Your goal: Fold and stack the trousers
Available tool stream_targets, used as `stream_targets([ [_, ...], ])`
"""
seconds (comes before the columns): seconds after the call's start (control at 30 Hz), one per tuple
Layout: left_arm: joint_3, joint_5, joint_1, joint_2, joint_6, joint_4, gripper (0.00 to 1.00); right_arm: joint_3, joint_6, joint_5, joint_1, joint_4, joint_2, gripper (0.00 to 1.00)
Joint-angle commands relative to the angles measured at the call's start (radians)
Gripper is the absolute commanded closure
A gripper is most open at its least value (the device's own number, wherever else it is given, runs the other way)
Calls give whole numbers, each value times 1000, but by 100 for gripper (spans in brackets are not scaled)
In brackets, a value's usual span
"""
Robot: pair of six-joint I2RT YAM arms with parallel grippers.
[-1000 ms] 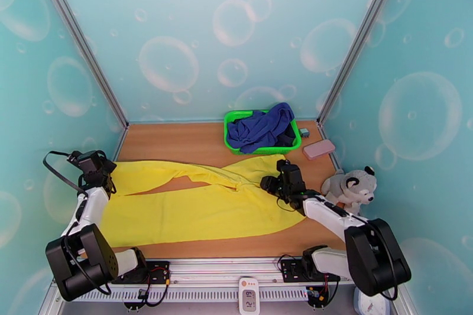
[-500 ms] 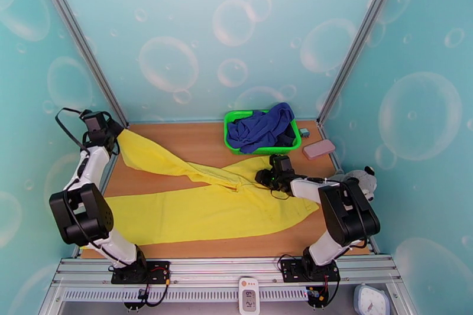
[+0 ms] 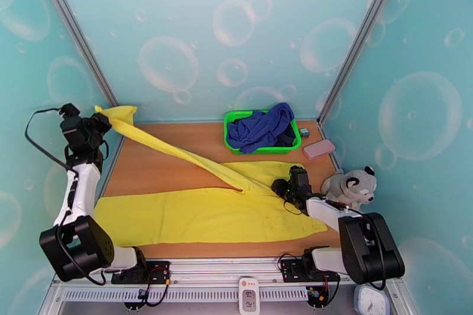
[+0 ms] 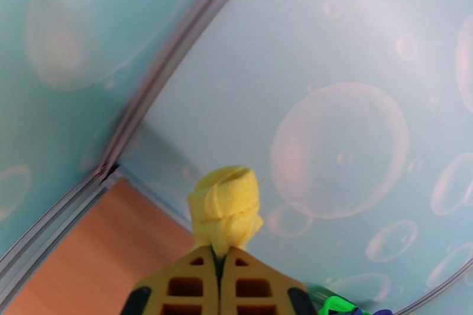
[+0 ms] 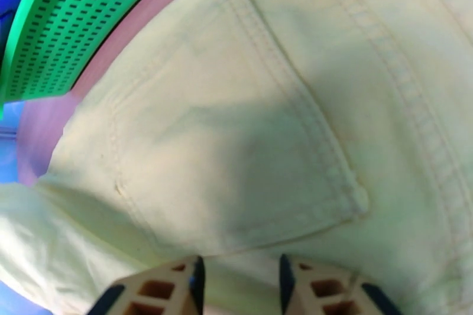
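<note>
- Pulling the far leg up and away to straighten it looks to be the step in hand. The left fingers (image 4: 201,266) are pressed together on the bunched cuff of the trousers (image 4: 227,207), high up by the far left corner of the booth.
- From that cuff the raised leg runs taut in a slanting line down to the crotch, near the middle of the worktop (image 3: 165,156).
- The other leg lies flat along the near side of the worktop, from the left edge across to the waist on the right.
- The right fingers (image 5: 183,281) stand apart, low over the seat of the trousers, just below a stitched back pocket. Cloth shows in the gap, and I cannot tell whether they pinch a fold or merely press it down.
- A green basket (image 3: 227,130) holding a blue garment (image 3: 260,126) sits at the far edge, just beyond the waist. A plush dog (image 3: 352,187) sits to the right, near the right arm.
- Progress seems early: no fold is laid yet, and the trousers are spread out nearly full length.
- The next move, as I reckon it, is to lower the lifted cuff so the raised leg lands on the far side of the worktop, beside the flat one, while the waist is kept from sliding.
- The soft cloth is likely to sag and twist on the way, so a slow descent suits it, with the cuff let go only once it rests on the worktop.
</note>
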State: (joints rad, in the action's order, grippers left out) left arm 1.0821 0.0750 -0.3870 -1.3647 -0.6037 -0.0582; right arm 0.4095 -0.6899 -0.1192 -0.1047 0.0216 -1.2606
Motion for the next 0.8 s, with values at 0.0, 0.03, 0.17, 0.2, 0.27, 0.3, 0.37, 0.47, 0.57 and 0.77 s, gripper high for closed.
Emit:
stream_targets([
  [0.0,-108,-211,0,-56,-30,136,86,-31,-62,75,-30,-51,66,60],
  [0.03,-117,-235,0,-75,-38,177,84,-32,-62,80,-40,-59,81,60],
  [0.17,-103,-215,-7,-133,-46,256,52,-6,-43,85,-54,-76,134,60],
  [0.2,-93,-190,-6,-135,-36,257,48,5,-29,87,-58,-67,142,60],
  [0.27,-66,-187,9,-129,-21,268,43,40,16,56,-62,-37,129,60],
  [0.3,-50,-201,24,-122,-4,276,41,66,45,33,-64,-26,103,59],
  [0.37,-31,-264,76,-108,38,280,39,122,96,-8,-79,-23,33,59],
  [0.47,-12,-329,191,-111,150,265,37,206,143,-51,-106,-16,-94,59],
  [0.57,36,-254,274,-191,229,316,37,260,147,-96,-117,4,-210,59],
  [0.77,134,-78,396,-431,318,479,37,302,135,-124,-128,14,-360,59],
])
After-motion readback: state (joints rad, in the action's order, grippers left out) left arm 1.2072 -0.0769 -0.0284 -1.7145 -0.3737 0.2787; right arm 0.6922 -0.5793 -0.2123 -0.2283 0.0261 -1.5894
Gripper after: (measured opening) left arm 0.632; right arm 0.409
